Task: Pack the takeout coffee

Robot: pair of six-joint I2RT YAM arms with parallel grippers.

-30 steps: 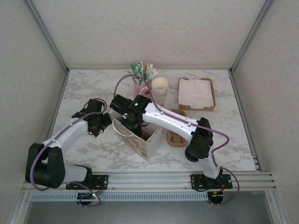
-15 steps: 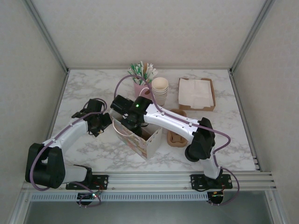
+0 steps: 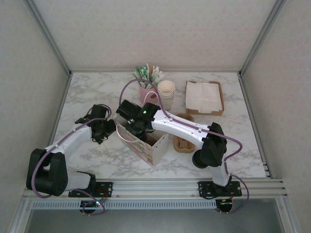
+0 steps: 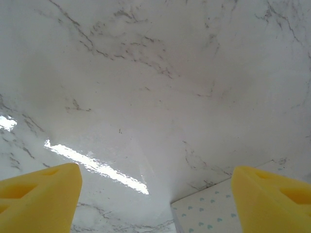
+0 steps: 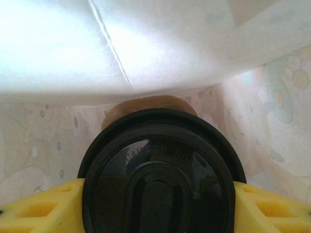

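One right gripper (image 5: pixel 155 209) is clamping the coffee (image 5: pixel 158 174) inside the bag (image 3: pixel 147 148), left gripper (image 4: pixel 155 196) gaping beside it. Releasing high is risking tipping.

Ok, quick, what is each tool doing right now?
Left tool: open, holding nothing.
Right tool: closed on the coffee cup, inside the paper bag.
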